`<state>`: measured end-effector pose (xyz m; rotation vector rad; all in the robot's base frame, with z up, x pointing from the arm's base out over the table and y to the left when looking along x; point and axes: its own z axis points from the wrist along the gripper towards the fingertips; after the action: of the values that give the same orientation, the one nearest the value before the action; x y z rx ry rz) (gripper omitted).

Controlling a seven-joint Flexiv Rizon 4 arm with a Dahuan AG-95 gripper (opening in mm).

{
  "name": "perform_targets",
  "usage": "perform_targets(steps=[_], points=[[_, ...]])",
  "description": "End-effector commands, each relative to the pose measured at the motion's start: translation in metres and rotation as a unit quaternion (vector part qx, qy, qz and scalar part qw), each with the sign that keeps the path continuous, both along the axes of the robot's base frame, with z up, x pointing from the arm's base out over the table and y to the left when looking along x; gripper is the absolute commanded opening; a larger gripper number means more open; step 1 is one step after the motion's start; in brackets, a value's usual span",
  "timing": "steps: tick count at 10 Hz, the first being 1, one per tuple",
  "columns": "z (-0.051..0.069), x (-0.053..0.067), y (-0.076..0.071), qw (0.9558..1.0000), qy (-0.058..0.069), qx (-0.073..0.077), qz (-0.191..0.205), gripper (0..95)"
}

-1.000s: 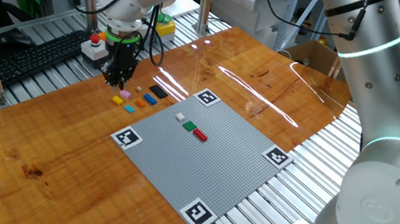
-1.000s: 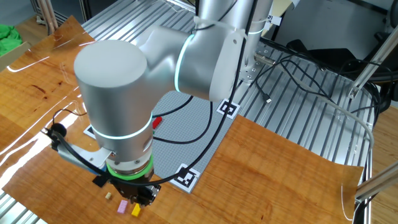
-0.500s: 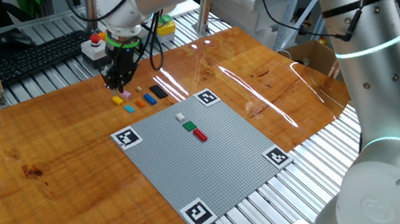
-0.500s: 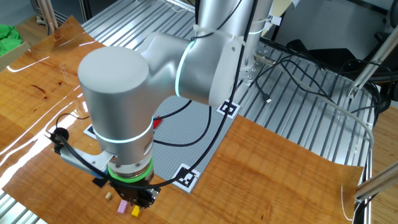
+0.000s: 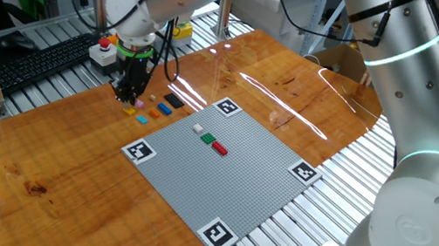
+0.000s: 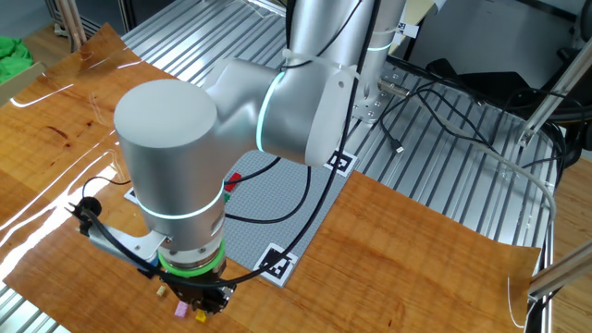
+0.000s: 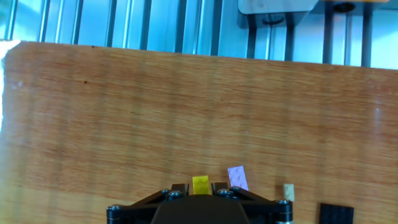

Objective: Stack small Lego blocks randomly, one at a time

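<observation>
Pick-up step: your tool, jaws set narrow and holding nothing, stands over the yellow block — next, lower squarely and close.

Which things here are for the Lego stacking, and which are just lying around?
For the job: yellow block, pink block, orange block, blue block, black block, white block, green block, red block, gripper.
Just lying about: marker tags, red push button, keyboard.
</observation>
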<state>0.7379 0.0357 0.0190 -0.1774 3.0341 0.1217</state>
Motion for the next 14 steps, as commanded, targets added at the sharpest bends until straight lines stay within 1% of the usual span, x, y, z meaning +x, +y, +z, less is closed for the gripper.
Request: perform_targets(steps=[1,4,5,6,7,10,11,12,13,14], points=[[0.0012,0.0001,0.0004,1.0000,0.002,0.000,0.000,19.0],[0.0013,0.0002,0.0006,1.0000,0.001,-0.001,0.000,19.0],[0.0013,0.0002,0.0006,1.0000,0.001,-0.001,0.001,0.0],[0.0013,0.0002,0.0006,1.0000,0.001,-0.002,0.004,0.0],[0.0012,-0.0002,0.0006,1.0000,0.001,-0.003,0.008,19.0],[0.0012,-0.0002,0.0006,0.9999,0.001,-0.014,0.000,19.0],[0.0012,-0.0002,0.0006,0.9998,0.005,-0.017,-0.005,19.0],[0.0012,-0.0002,0.0006,0.9996,0.014,-0.019,-0.013,19.0],[0.0012,-0.0002,0.0006,0.9993,0.023,-0.026,-0.014,19.0],[0.0012,-0.0002,0.0006,0.9990,0.029,-0.031,-0.014,19.0]])
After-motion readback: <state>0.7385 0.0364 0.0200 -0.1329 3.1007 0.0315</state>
